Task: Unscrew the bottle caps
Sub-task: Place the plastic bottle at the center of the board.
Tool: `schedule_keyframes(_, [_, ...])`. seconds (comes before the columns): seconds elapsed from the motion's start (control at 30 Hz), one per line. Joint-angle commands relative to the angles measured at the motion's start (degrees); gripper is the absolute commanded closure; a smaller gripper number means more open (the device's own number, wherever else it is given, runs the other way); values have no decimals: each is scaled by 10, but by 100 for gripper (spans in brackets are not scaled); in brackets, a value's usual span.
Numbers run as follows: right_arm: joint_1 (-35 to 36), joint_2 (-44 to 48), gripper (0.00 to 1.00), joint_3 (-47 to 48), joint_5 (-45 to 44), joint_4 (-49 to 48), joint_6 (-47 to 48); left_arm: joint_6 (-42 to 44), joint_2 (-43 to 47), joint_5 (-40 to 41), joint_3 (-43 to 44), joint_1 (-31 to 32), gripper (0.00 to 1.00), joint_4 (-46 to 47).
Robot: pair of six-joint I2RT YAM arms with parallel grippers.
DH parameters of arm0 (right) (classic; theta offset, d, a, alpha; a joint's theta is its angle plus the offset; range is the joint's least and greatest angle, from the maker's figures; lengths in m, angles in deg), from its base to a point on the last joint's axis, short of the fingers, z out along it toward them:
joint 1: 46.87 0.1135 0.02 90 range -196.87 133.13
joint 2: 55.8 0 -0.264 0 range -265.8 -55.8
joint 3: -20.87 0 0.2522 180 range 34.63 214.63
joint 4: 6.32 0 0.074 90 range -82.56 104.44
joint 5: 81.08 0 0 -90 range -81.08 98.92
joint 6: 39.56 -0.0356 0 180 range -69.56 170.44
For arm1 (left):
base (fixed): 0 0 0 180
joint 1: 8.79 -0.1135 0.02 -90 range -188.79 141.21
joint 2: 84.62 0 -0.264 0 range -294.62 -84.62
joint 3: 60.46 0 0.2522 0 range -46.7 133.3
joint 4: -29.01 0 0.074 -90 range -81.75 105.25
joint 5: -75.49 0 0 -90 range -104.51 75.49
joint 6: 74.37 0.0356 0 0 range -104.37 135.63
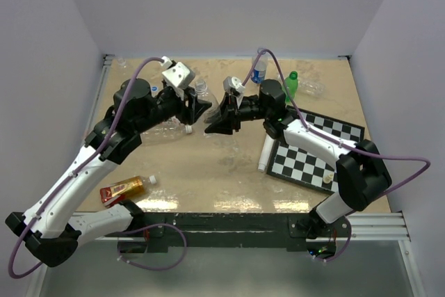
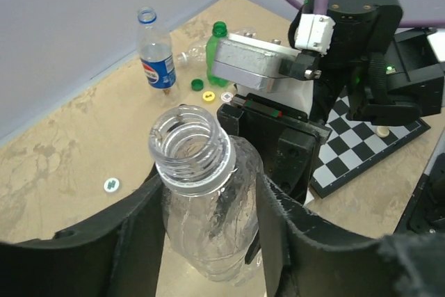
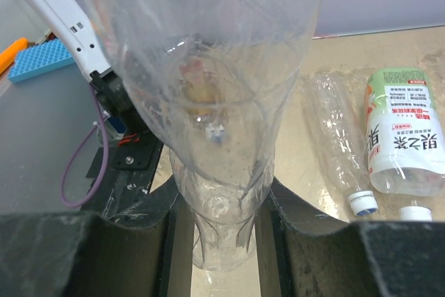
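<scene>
Both arms reach inward and meet mid-counter. The left end effector [image 1: 200,109] and right end effector [image 1: 214,124] each clench the clear bottle [image 2: 208,227], its neck uncapped. Loose bottle caps [image 2: 208,96] dot the tan counter [image 1: 208,172] near a chessboard [image 1: 306,161]; pale walls [image 1: 229,5] enclose it.

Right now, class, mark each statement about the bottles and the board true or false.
1. The left end effector and right end effector hold one clear bottle, uncapped. True.
2. The Pepsi bottle lies flat. False: it stands upright.
3. The amber bottle has a white cap on. True.
4. The chessboard lies on the left arm's side. False: it lies on the right arm's side.
</scene>
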Motion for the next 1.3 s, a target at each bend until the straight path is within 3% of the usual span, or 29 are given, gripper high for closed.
schedule_keyframes(0.0, [0, 9, 87, 24, 8, -7, 15, 11, 4, -21, 17, -4, 55, 21])
schedule_keyframes(0.07, [0, 9, 84, 24, 12, -6, 18, 14, 5, -22, 13, -4, 72, 23])
schedule_keyframes(0.23, [0, 9, 63, 25, 23, -2, 28, 20, 29, 0, -11, -5, 95, 38])
schedule_keyframes(0.33, [0, 11, 48, 28, 21, 7, 37, 43, 42, 13, -24, -5, 100, 46])
schedule_keyframes(0.43, [0, 16, 20, 37, 7, 43, 75, 55, 48, 43, -35, -5, 100, 47])
schedule_keyframes(0.57, [-9, 33, 2, 63, -30, 121, 160, 81, 50, 134, -55, -5, 100, 52])
schedule_keyframes(0.7, [-50, 51, 2, 63, -44, 135, 172, 109, 37, 195, -80, -12, 100, 84])
schedule_keyframes(0.87, [-80, 74, 2, 52, -43, 133, 185, 135, -3, 214, -110, -40, 100, 206])
schedule_keyframes(1.1, [-80, 79, 2, 43, -24, 135, 205, 167, -152, 181, -126, -107, 100, 425])
schedule_keyframes(1.27, [-79, 79, 2, 41, -12, 140, 216, 130, -266, 78, -126, -172, 100, 566])
